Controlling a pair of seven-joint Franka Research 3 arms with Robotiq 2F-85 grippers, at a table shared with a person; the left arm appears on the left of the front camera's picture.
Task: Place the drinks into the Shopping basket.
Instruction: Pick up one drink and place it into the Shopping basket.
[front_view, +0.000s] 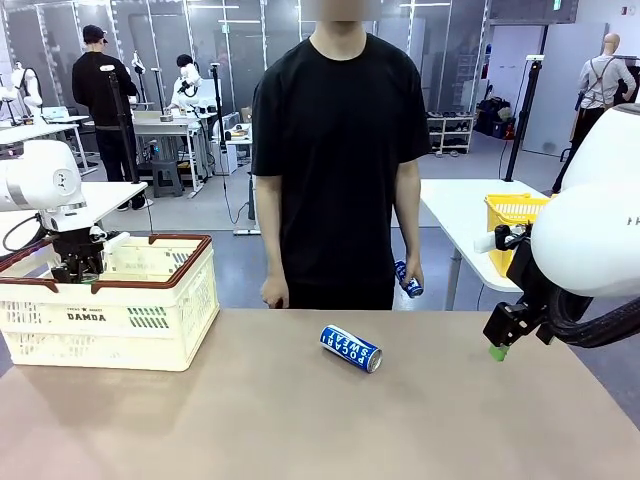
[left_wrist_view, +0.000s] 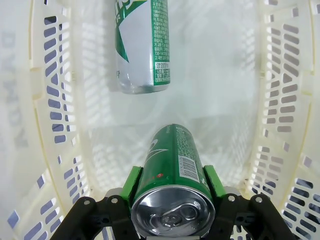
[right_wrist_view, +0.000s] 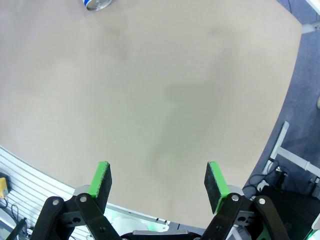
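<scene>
A: Biggest first: the table (front_view: 300, 420), and at its left end the cream basket (front_view: 120, 310). Our left gripper (left_wrist_view: 171, 182) is inside it, clamped on a green can (left_wrist_view: 172, 147) held end-on, top toward the wrist.

B: So we're at the release. How do we do it well?

A: We can't tell how near the floor its lower end is. We'd lower slowly, then part the pads gently, so it doesn't topple onto the other green can (left_wrist_view: 142, 45) lying just ahead.

B: Then we lift straight up and out.

A: Yes. Our right gripper (right_wrist_view: 159, 182) hangs over bare table, jaws wide, holding nothing. A blue can (front_view: 351, 348) lies mid-table. The person's hand (front_view: 414, 270) holds a second blue can (front_view: 406, 282).
</scene>
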